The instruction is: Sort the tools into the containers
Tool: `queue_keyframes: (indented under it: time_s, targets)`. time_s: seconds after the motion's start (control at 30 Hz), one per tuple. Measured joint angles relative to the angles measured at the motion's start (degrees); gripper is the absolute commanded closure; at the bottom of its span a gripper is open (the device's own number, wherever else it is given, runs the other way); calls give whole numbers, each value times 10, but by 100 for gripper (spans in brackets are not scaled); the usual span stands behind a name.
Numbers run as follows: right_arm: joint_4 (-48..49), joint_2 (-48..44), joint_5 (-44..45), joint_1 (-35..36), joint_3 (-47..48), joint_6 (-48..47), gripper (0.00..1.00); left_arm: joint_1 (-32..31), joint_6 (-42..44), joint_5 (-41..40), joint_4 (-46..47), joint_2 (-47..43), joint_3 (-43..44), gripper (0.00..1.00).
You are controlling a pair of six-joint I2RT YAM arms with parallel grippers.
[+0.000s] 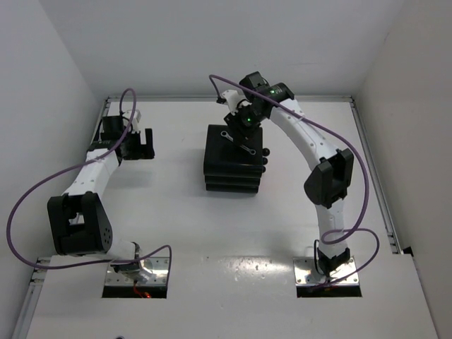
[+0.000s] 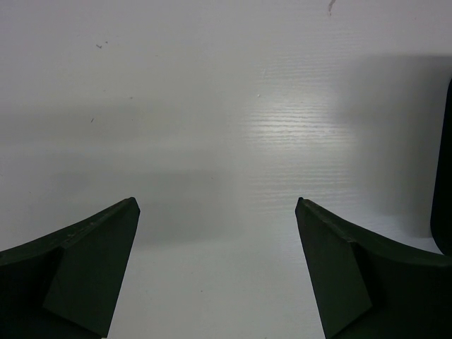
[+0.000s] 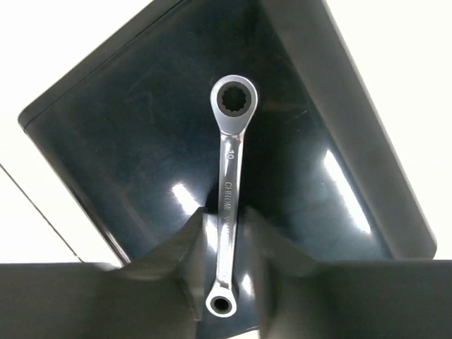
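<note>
With right pincer (image 3: pixel 226 217) slightly apart astride silver ring-ended wrench (image 3: pixel 230 159) on glossy black cabinet (image 3: pixel 127 141), likely mid-release, lift straight clear.

a white, lightly speckled table (image 1: pixel 183 226) sits enclosed by plain white walls (image 1: pixel 212 42) on three sides.

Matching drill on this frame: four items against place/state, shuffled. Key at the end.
Items:
1. wrench
2. left pincer
3. right pincer
4. cabinet

Place/state:
A. open above bare table
B. standing mid-table
C. lying flat on the cabinet top
D. straddling the wrench shaft

Pairs: 1-C, 2-A, 3-D, 4-B
</note>
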Motion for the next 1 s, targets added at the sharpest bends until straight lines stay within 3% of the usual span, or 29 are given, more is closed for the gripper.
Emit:
queue_keyframes:
  time_s: [0.1, 0.37, 0.57, 0.77, 0.9, 1.0]
  targets:
    - [3, 0, 1, 3, 2, -1, 53, 0, 0, 0, 2, 0, 0, 0]
    - [9, -13, 15, 2, 1, 7, 50, 0, 5, 0, 3, -5, 0, 0]
    - [61, -141, 58, -26, -52, 20, 42, 0, 22, 11, 3, -62, 0, 0]
    - [144, -303, 48, -170, -214, 37, 35, 0, 36, 18, 7, -122, -12, 0]
    - [203, -344, 24, -289, -364, 47, 31, 2, 47, 4, 7, -158, -54, 0]
    - [240, -346, 1, -338, -460, 49, 30, 4, 55, -12, 9, -175, -86, 0]
